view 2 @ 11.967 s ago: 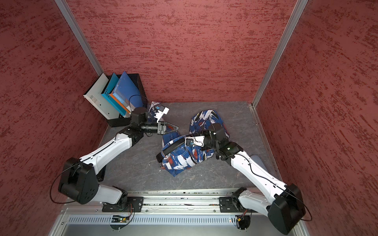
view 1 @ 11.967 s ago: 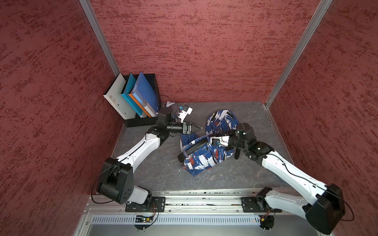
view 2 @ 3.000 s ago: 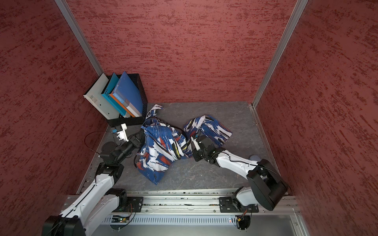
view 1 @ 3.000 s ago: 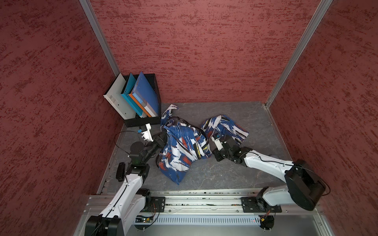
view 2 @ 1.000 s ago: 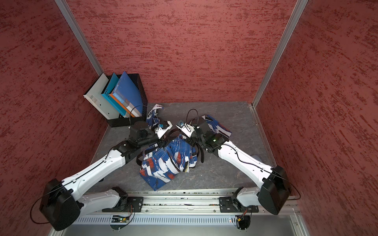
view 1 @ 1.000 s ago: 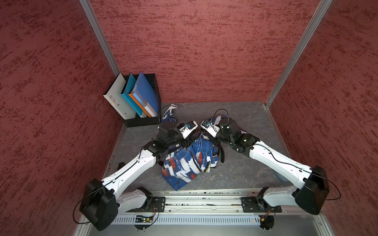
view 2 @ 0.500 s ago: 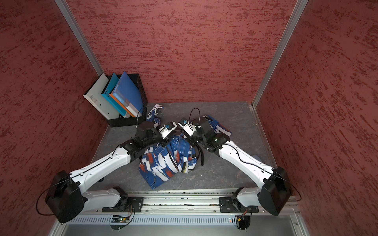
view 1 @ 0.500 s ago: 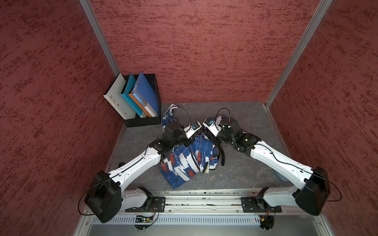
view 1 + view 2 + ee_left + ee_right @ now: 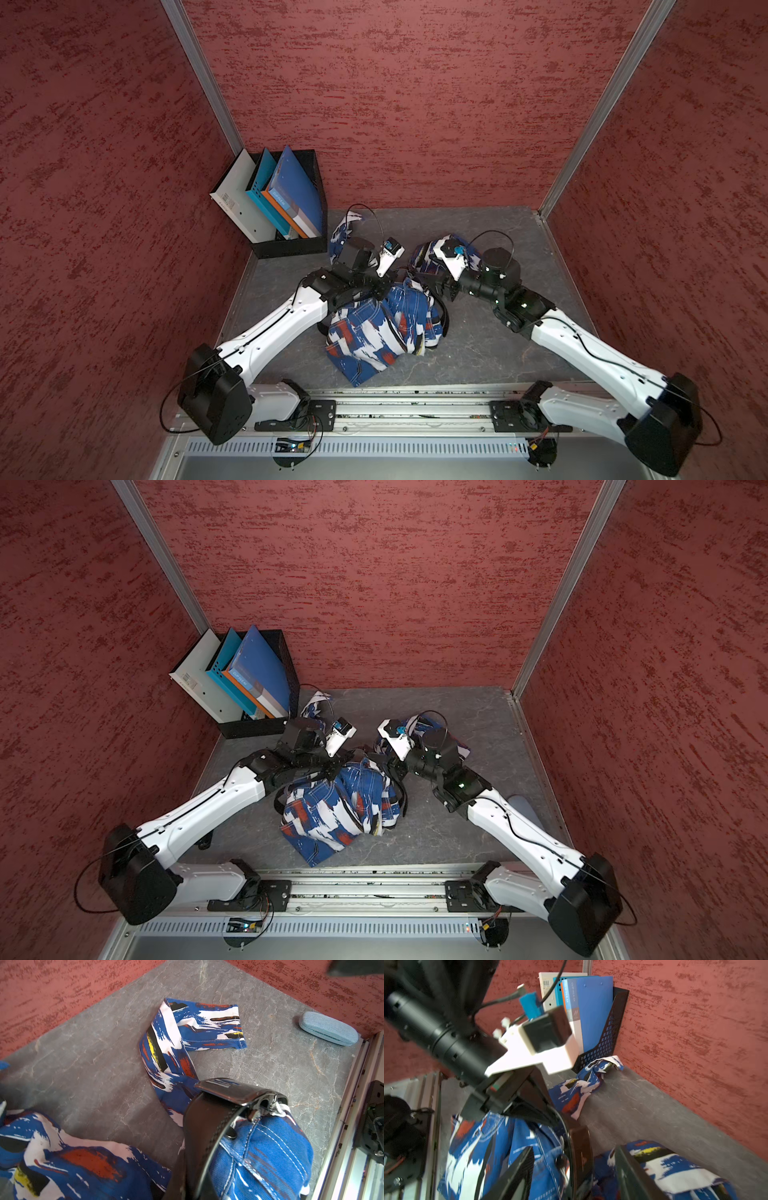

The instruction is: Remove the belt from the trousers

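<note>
Over the bunched trousers point(image 9: 374, 332), left claw point(image 9: 384, 291) is pinched shut on the belt point(image 9: 199, 1126); right claw point(image 9: 574, 1148) open, astride the belt.

Lab test booth: red panel walls point(image 9: 395, 104), aluminium rail point(image 9: 415, 411), grey tabletop point(image 9: 478, 361).

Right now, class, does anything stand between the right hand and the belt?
Nothing visible does. The right hand is open, and in its wrist view the belt shows bare between its fingers, against the trousers.

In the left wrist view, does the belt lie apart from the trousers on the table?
No, the belt wraps around the waistband of the trousers, with its buckle against the fabric.
</note>
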`<act>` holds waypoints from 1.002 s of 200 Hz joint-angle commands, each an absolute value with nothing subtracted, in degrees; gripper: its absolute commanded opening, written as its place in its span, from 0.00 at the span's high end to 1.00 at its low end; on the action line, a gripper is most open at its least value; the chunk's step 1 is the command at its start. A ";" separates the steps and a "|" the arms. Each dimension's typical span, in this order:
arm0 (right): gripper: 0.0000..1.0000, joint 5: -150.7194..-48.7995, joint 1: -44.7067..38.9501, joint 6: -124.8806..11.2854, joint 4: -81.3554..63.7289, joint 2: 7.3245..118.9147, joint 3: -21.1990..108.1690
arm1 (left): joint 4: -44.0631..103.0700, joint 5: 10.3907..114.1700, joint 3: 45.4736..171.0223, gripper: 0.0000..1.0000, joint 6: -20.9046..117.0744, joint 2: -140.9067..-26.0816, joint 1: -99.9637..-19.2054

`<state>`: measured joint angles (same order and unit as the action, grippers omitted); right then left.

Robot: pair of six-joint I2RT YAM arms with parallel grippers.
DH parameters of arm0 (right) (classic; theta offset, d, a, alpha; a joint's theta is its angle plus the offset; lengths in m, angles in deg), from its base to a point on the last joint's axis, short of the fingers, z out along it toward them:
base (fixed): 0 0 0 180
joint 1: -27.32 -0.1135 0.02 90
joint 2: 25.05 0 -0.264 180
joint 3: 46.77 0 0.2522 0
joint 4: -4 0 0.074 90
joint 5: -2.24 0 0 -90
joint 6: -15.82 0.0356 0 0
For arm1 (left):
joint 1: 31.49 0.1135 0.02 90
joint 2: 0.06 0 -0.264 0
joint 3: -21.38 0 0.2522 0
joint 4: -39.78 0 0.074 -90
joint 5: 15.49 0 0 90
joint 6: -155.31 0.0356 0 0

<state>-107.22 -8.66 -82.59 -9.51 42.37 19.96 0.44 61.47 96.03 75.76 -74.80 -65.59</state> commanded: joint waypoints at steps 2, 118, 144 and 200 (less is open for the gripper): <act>0.43 -110.06 -8.62 -75.35 -7.18 47.27 23.88 | -1.75 60.73 98.08 1.00 72.78 -74.51 -65.85; 0.60 -110.34 -9.59 -75.43 -13.38 53.40 26.78 | -1.77 57.81 98.36 1.00 72.95 -74.73 -64.71; 0.63 -111.08 -9.61 -75.75 -13.73 53.89 27.15 | -1.86 57.59 98.59 1.00 72.96 -74.68 -64.70; 0.62 -113.45 -9.77 -76.74 -13.26 53.34 26.17 | -2.11 57.20 98.88 1.00 72.78 -75.09 -64.60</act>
